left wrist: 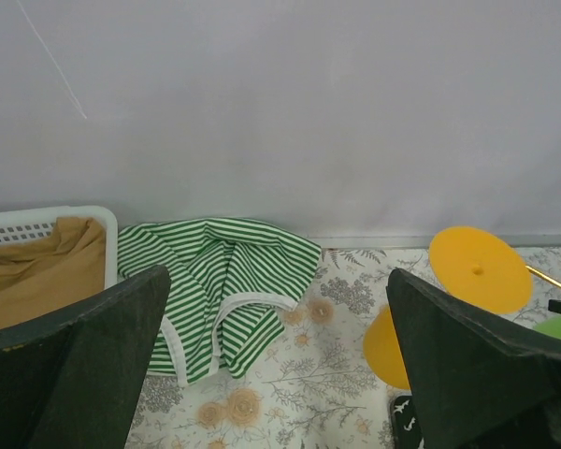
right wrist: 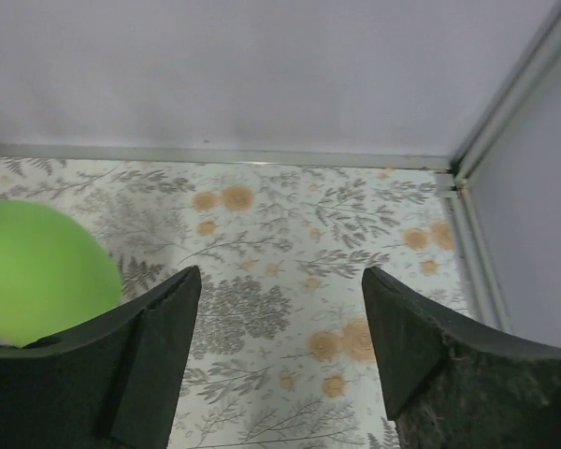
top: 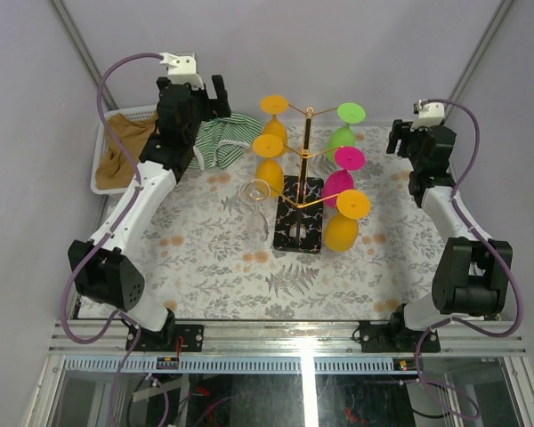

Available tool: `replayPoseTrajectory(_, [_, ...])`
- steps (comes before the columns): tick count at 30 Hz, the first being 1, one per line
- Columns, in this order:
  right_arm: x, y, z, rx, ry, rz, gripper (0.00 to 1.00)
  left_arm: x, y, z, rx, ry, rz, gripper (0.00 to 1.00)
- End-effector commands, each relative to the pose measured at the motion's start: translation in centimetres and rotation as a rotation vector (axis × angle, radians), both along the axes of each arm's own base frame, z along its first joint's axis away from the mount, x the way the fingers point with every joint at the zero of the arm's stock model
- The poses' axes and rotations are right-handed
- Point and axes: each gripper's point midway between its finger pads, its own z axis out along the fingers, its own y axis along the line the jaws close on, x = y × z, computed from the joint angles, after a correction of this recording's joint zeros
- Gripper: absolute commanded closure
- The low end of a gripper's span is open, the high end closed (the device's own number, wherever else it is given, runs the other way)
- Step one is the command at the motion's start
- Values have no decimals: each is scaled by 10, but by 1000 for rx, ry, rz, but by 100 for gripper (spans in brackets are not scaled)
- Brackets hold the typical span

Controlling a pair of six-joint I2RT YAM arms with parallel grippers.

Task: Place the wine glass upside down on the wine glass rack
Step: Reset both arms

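Both jaws I read wide, empty, clear wine glass (top: 256,209) hanging upside down on wine glass rack (top: 306,191).

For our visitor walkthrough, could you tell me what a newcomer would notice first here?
Probably the gold rack in the centre, hung with upside-down orange, green and pink glasses. Next, the clear glass hanging from its front left arm, and the green-striped cloth at the far left.

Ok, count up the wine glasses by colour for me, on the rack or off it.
Orange glasses: 3
Green glass: 1
Pink glass: 1
Clear glass: 1
Total: 6
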Motion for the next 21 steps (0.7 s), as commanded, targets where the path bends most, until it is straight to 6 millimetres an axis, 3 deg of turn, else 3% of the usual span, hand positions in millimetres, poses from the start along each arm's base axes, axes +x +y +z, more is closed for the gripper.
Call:
replayPoseTrajectory(1, [-8, -24, 34, -18, 1, -124, 15, -13, 7, 12, -31, 27, 7, 0])
replayPoseTrajectory(3, [-10, -25, 40, -6, -6, -128, 0, -17, 11, 15, -47, 19, 24, 0])
replayPoseTrajectory(11, [-13, -23, 43, 31, 24, -130, 1, -29, 47, 18, -142, 1, 259, 0])
replayPoseTrajectory(21, [-18, -21, 49, 39, 8, -119, 1, -37, 50, 17, -141, -32, 262, 0])
